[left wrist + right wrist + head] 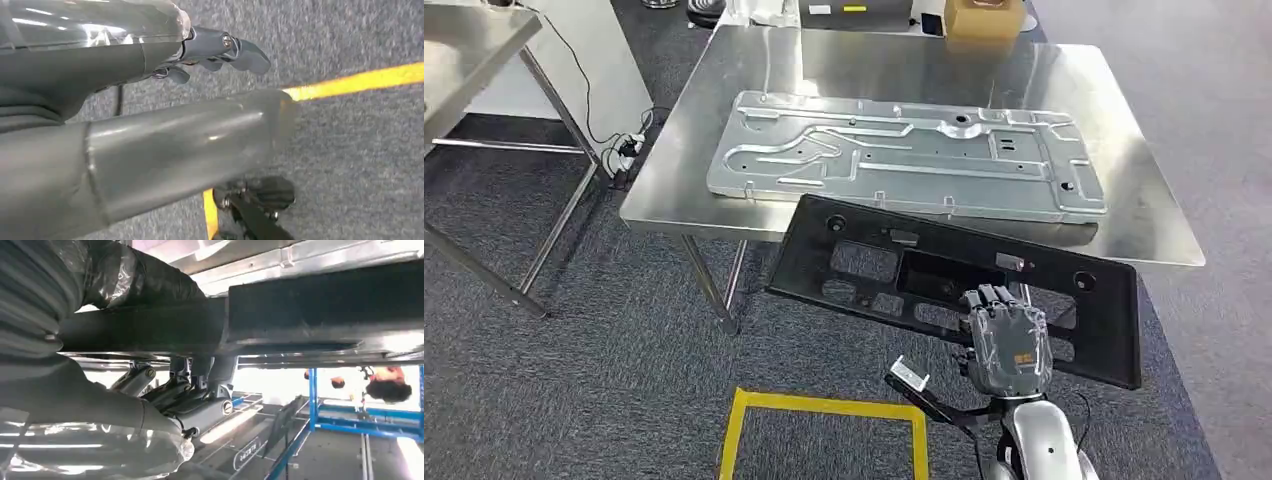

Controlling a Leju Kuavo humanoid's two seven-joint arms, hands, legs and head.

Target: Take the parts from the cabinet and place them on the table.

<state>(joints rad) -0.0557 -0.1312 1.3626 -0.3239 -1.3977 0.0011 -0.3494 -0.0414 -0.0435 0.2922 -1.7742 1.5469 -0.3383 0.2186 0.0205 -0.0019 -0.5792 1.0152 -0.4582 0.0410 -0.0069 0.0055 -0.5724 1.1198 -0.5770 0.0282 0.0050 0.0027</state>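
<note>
A long black plastic panel (924,270) with several cut-outs hangs tilted in front of the steel table (844,70), its far edge at the table's front edge. My right hand (1009,345) grips the panel's near edge with its fingers on top and its thumb beneath. The right wrist view shows the panel (320,295) clamped between the thumb and the fingers (200,410) of that hand (165,400). A large silver stamped metal panel (904,155) lies flat across the table. My left hand (210,47) hangs over the grey carpet and holds nothing, its fingers loosely apart.
A second steel table (474,50) stands at the left, with cables and a power strip (629,150) on the floor between them. A cardboard box (982,18) sits at the table's far edge. Yellow tape (824,405) marks the carpet. A person (390,385) stands by a blue rack (315,400).
</note>
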